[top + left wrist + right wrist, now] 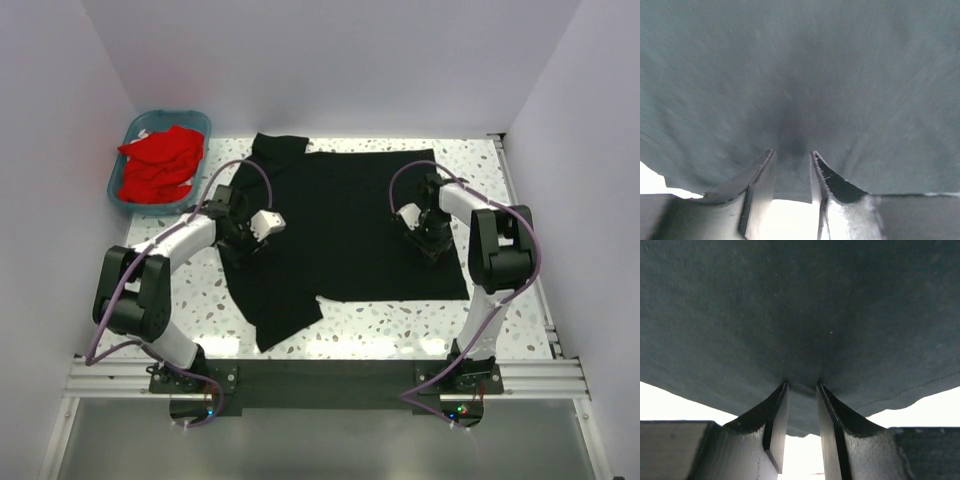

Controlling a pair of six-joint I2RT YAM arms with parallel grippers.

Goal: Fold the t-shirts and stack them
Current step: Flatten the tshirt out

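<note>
Now the left claw point(791, 155) and right claw point(802, 386) are each part open at the black t-shirt point(340, 220), one toward each side edge, likely to fold it.

Right pincer point(801, 388) part open at the black t-shirt point(800, 305)

Dark cloth fills the whole upper part of the frame, smooth and slightly blurred, and dips in a shallow pucker at the centre where it meets the fingertips. The two dark fingers point(776, 425) rise from the bottom edge and narrow toward each other, with a tongue of the cloth hanging in the slim gap between them. The shirt's lower edge runs across the frame below mid-height, and a stitched hem line shows at the right. Under that edge, the overexposed white desk point(670, 402) shows at lower left and lower right.
</note>
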